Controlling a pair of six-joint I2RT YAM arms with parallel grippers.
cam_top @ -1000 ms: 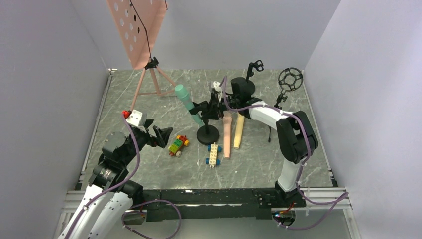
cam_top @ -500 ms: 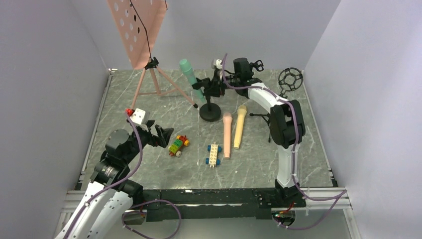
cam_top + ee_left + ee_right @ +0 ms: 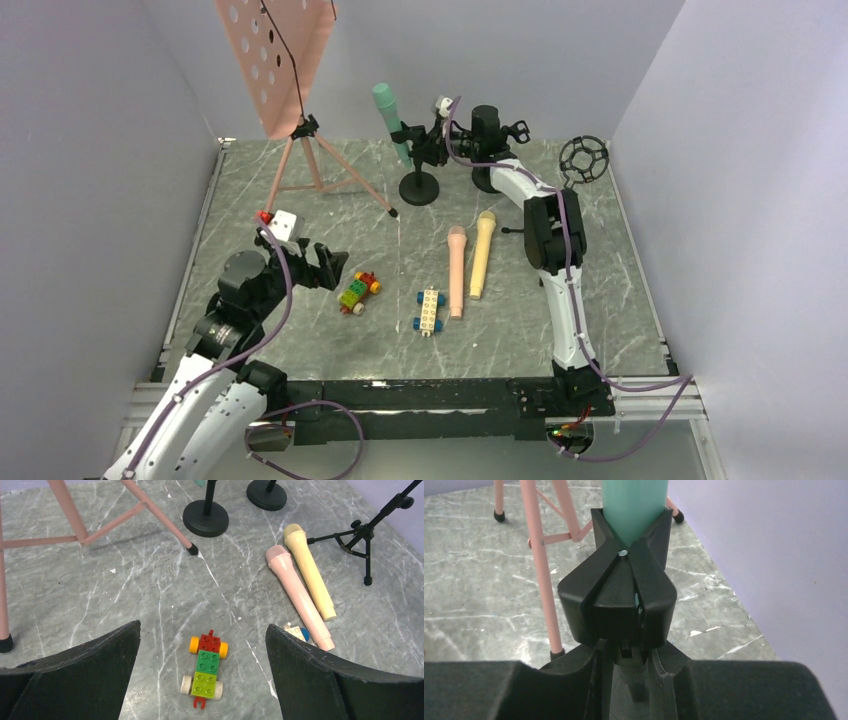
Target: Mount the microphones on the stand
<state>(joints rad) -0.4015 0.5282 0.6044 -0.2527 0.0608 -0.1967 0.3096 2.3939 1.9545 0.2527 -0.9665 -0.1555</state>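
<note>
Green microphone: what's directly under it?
A black clip holds the green microphone; below it the right gripper pinches the stand's stem. The clip hides its lower end from the wrist camera.

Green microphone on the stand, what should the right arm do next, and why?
Probably open the right gripper and pull back. The green microphone already sits in the clip of the stand, whose base seems to rest on the table. The pink microphone and yellow microphone lie unattached.

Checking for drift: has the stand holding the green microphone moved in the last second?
Yes. The stand with the green microphone has moved toward the back wall, away from the pink microphone, which stayed put.
</note>
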